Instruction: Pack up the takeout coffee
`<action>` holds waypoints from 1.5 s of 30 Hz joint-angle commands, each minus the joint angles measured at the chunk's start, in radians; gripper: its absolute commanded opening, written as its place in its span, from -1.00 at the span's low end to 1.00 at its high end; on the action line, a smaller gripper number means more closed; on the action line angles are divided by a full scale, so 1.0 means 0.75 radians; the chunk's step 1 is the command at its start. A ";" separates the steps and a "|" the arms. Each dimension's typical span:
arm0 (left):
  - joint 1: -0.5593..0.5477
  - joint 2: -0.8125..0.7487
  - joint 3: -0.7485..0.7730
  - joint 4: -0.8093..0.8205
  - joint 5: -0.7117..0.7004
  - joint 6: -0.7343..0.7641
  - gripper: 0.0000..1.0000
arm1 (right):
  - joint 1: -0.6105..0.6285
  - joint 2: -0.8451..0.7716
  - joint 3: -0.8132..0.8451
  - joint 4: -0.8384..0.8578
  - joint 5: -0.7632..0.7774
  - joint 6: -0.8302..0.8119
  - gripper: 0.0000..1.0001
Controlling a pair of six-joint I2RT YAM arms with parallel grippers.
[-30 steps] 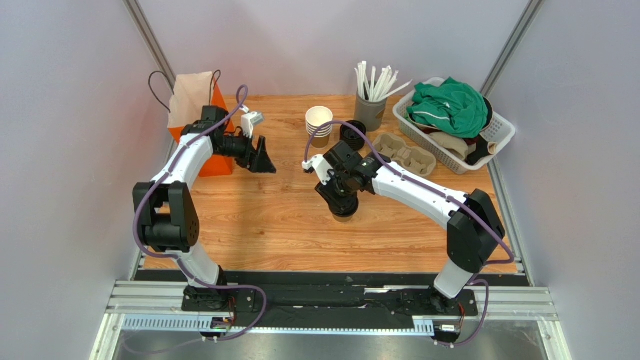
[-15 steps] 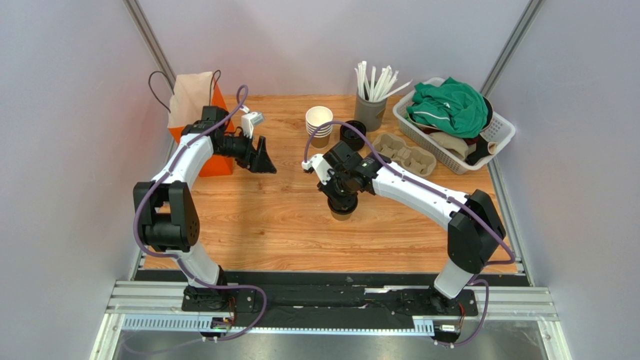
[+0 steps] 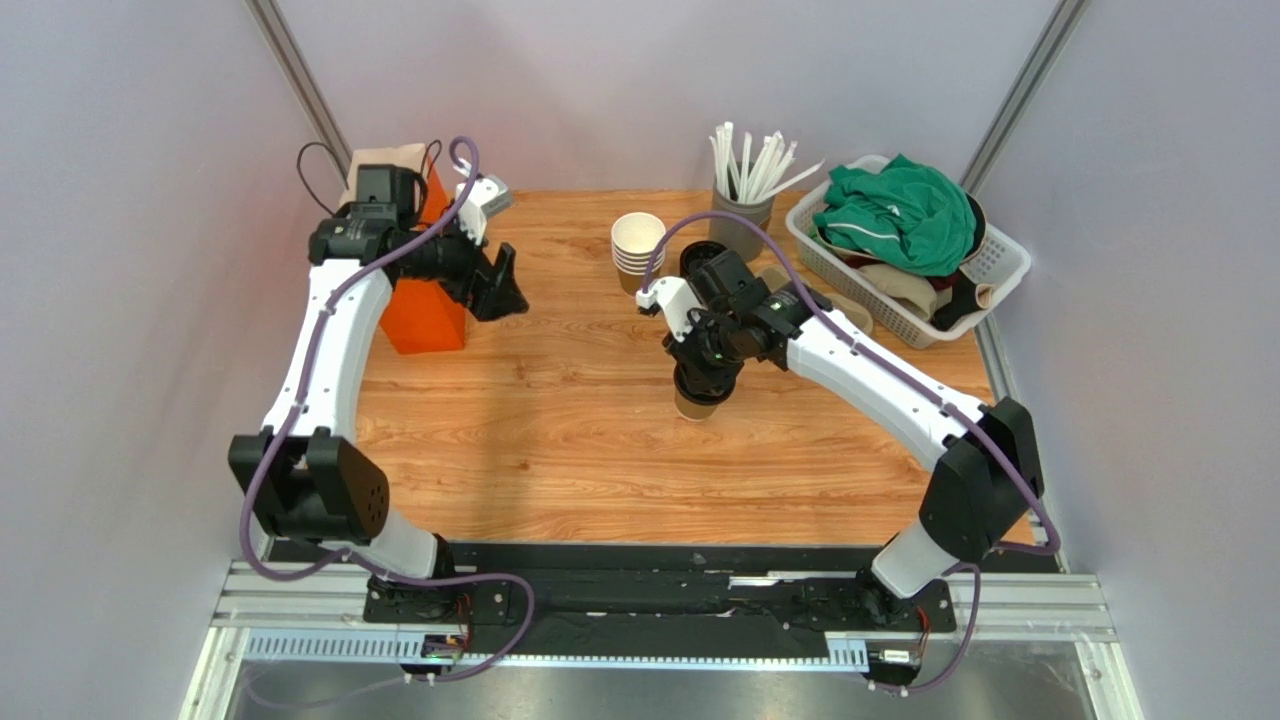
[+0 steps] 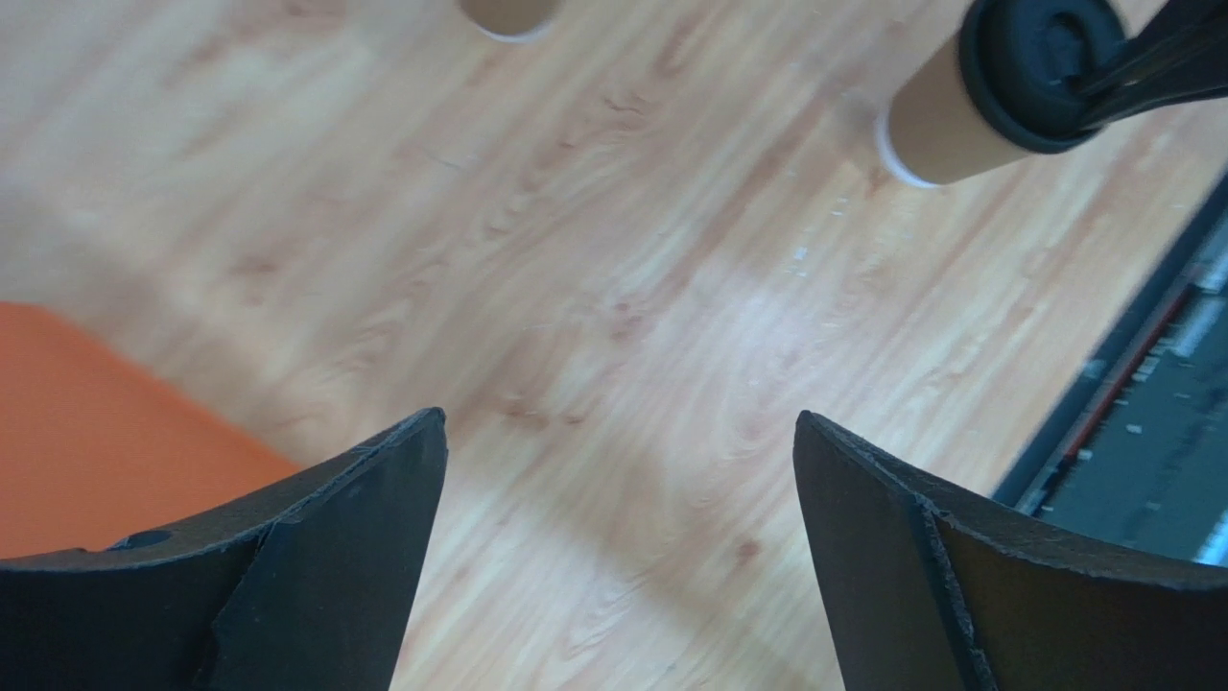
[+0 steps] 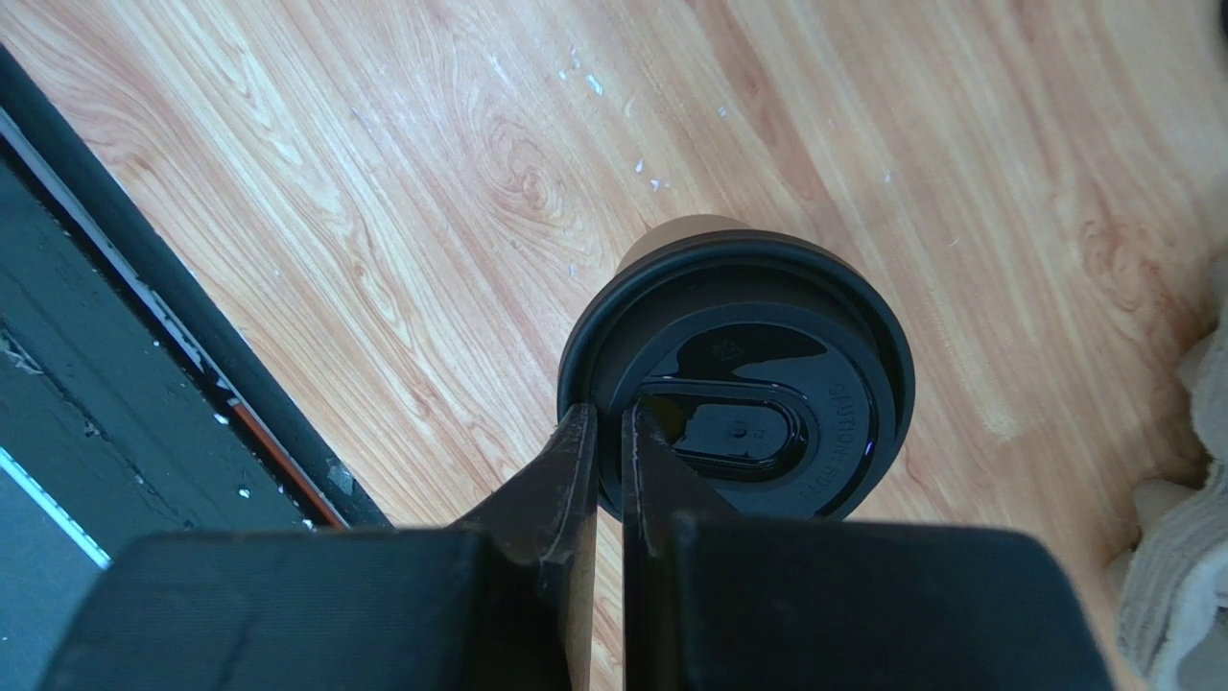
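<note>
Two grippers divide the work. The right gripper (image 5: 606, 432) has its fingers drawn nearly together on the rim of the black lid (image 5: 735, 367) of the takeout coffee (image 3: 693, 399), which tilts beneath it near the middle of the table (image 3: 571, 450). The left gripper (image 4: 620, 446) is spread wide and empty just beside the orange bag (image 3: 421, 318) at the far left corner. The step in hand seems to be carrying the cup to the bag, which calls for a steady sweep leftward, since so thin a pinch could slip.
</note>
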 commanded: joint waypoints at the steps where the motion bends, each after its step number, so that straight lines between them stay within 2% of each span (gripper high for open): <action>1: 0.051 -0.123 0.094 -0.019 -0.185 0.025 0.98 | -0.025 -0.097 0.059 -0.001 -0.062 -0.051 -1.00; 8: 0.099 -0.229 0.127 0.194 -0.361 -0.130 0.98 | -0.054 -0.134 0.010 0.017 -0.084 -0.057 -1.00; 17: 0.150 -0.166 0.086 0.349 -0.618 -0.276 0.98 | -0.103 -0.160 -0.033 0.042 -0.115 -0.057 -1.00; 33: 0.156 -0.023 -0.004 0.540 -0.676 -0.258 0.97 | -0.140 -0.179 -0.064 0.050 -0.147 -0.066 -1.00; 38: 0.158 -0.002 -0.041 0.562 -0.676 -0.253 0.72 | -0.148 -0.177 -0.066 0.048 -0.154 -0.066 -1.00; 41: 0.158 0.014 -0.057 0.562 -0.672 -0.249 0.47 | -0.150 -0.179 -0.070 0.050 -0.156 -0.068 -1.00; 42: 0.158 0.014 -0.061 0.562 -0.668 -0.249 0.30 | -0.152 -0.177 -0.070 0.050 -0.156 -0.068 -1.00; 44: 0.156 0.010 -0.075 0.566 -0.654 -0.251 0.09 | -0.152 -0.177 -0.072 0.052 -0.156 -0.070 -1.00; 45: 0.158 0.008 -0.082 0.568 -0.649 -0.249 -0.09 | -0.156 -0.175 -0.072 0.052 -0.158 -0.068 -1.00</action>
